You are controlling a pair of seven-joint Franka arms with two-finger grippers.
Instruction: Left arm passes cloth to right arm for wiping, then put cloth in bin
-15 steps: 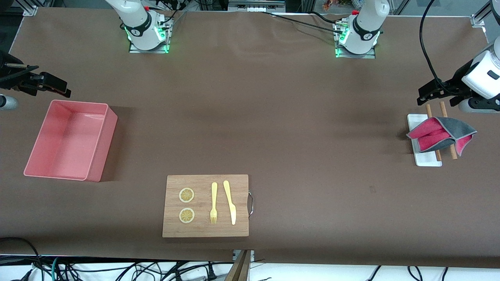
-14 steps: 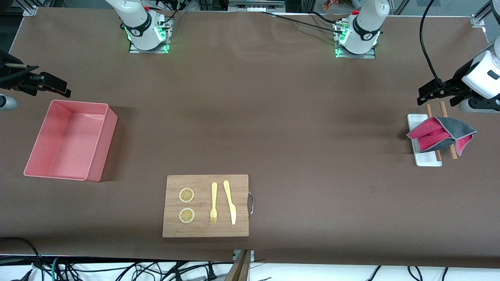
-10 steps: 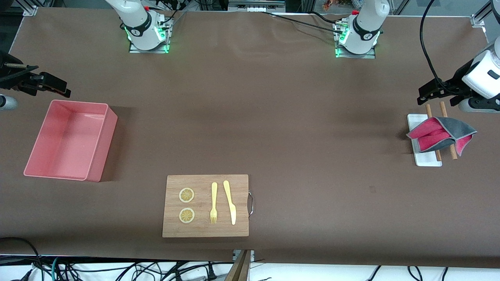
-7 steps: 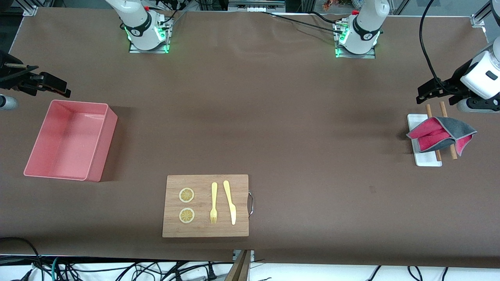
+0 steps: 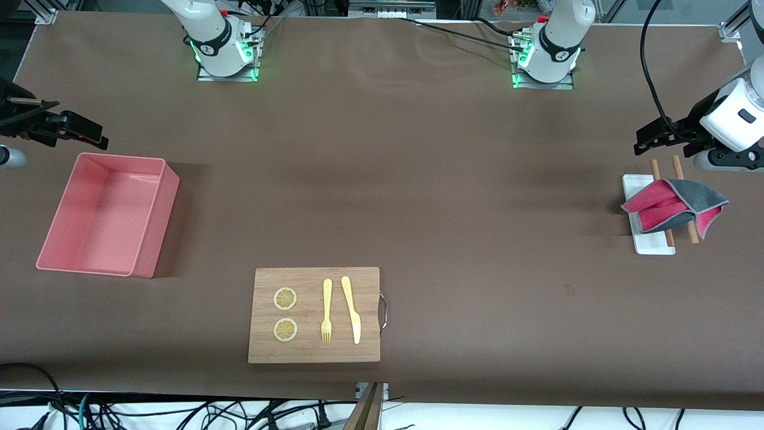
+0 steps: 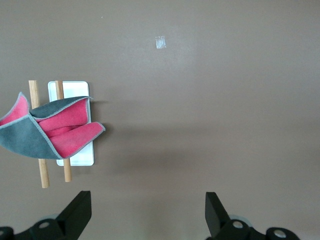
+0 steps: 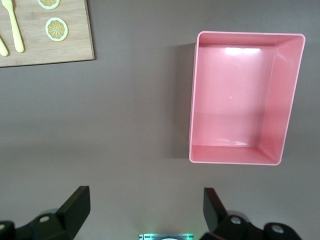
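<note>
Grey-and-magenta cloth [image 5: 674, 206] awaits pickup on two wooden sticks [image 5: 684, 200].
Left gripper [image 5: 656, 132] gapes wide above; right gripper [image 5: 62, 126], equally spread, waits high beside the salmon-pink plastic bin [image 5: 149, 230].

Brown matte surface [image 5: 418, 179] filling the view, evenly lit; cables [image 5: 179, 412] trailing over pale floor along its near edge.

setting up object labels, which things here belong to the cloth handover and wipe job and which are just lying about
Part of the job:
cloth, draped over two wooden sticks
bin
left pincer, open, near the cloth
right pincer, open, waiting near the bin

Just lying about:
wooden sticks
white tray
cutting board
lemon slices
fork
knife
</note>
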